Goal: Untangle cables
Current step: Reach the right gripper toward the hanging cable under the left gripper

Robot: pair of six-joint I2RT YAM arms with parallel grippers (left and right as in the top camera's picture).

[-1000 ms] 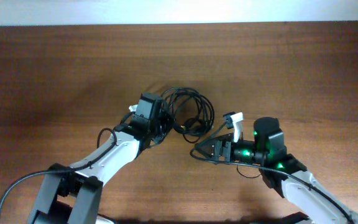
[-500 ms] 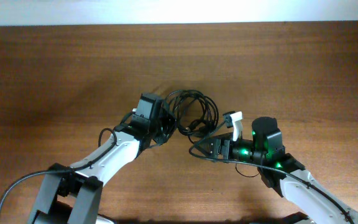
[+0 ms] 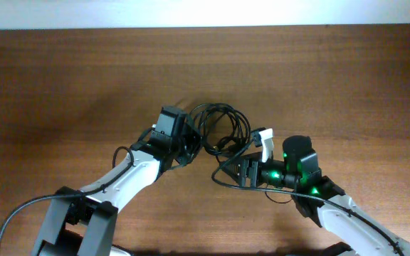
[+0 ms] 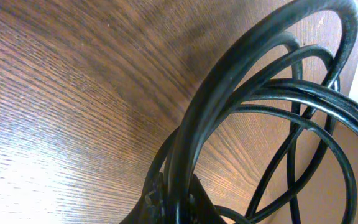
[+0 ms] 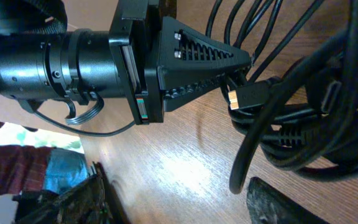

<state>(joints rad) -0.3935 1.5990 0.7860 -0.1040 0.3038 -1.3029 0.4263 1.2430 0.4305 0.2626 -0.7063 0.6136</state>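
Observation:
The cables (image 3: pixel 223 128) are a tangled bundle of thin black loops at the table's middle. My left gripper (image 3: pixel 189 146) is at the bundle's left side and is shut on several black strands (image 4: pixel 185 180), which arc up and away from its jaws. In the right wrist view the bundle (image 5: pixel 297 118) lies ahead, with a metal-tipped plug (image 5: pixel 236 98) near the left gripper's fingertip (image 5: pixel 241 62). My right gripper (image 3: pixel 228 169) is open, its fingers wide apart just below the bundle; one loose strand (image 5: pixel 244 162) hangs between them without being held.
The brown wooden table (image 3: pixel 84 85) runs to a white wall along the far edge. The left arm's black body (image 5: pixel 61 59) fills the upper left of the right wrist view. A thin black wire (image 3: pixel 233 183) loops under the right gripper.
My right gripper has barely moved. The left gripper and the cables have barely shifted.

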